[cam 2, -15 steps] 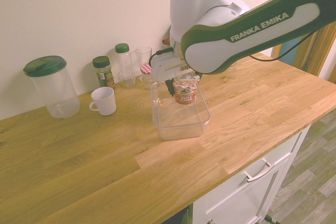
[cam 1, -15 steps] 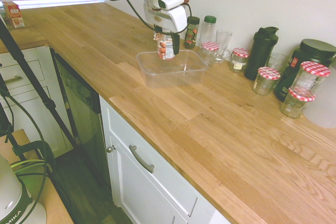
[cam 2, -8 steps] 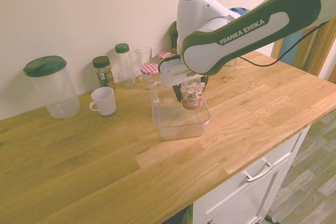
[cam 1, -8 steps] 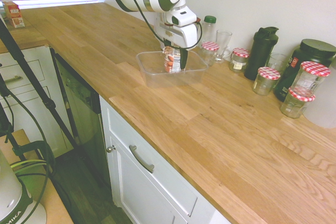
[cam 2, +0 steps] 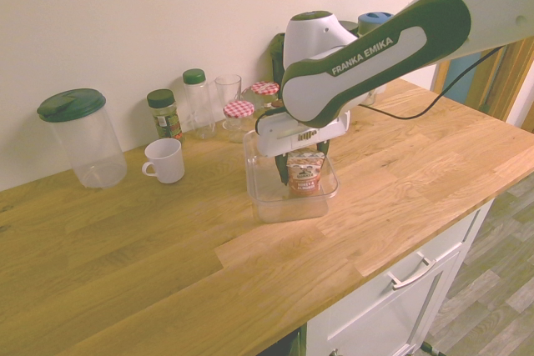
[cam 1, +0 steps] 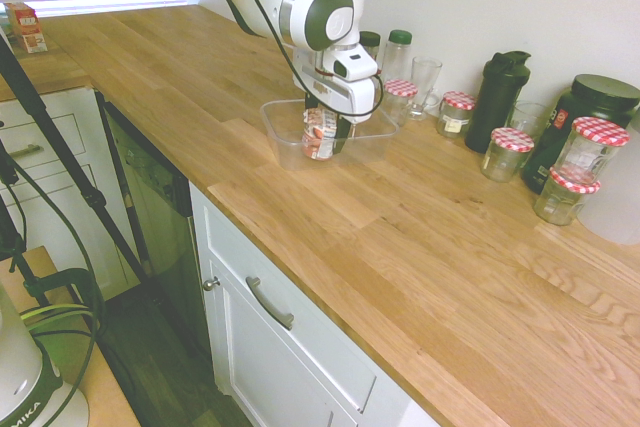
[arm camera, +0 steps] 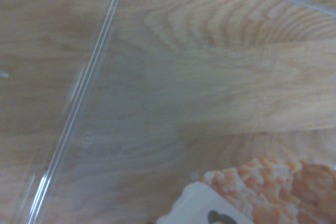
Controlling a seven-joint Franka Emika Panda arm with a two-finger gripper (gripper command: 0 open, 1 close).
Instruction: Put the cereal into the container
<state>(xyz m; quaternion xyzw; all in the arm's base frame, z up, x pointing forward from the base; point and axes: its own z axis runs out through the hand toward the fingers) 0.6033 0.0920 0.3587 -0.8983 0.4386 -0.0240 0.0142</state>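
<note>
"Where does the arm (cam 2: 371,56) come in?"

"From the upper right in the second exterior view, and from the upper left in the first."

"And how does it hang?"

"The long green-and-white link slopes down to a rounded elbow-like joint, and the white wrist (cam 1: 328,12) drops steeply below it."

"What about the gripper (cam 2: 302,174)?"

"It points downward, its white body just under the wrist. Two dark fingers (cam 2: 282,168) reach down from it, standing apart, with the cup between them."

"Pressed against it?"

"Looks gripped, one finger on either side."
</note>
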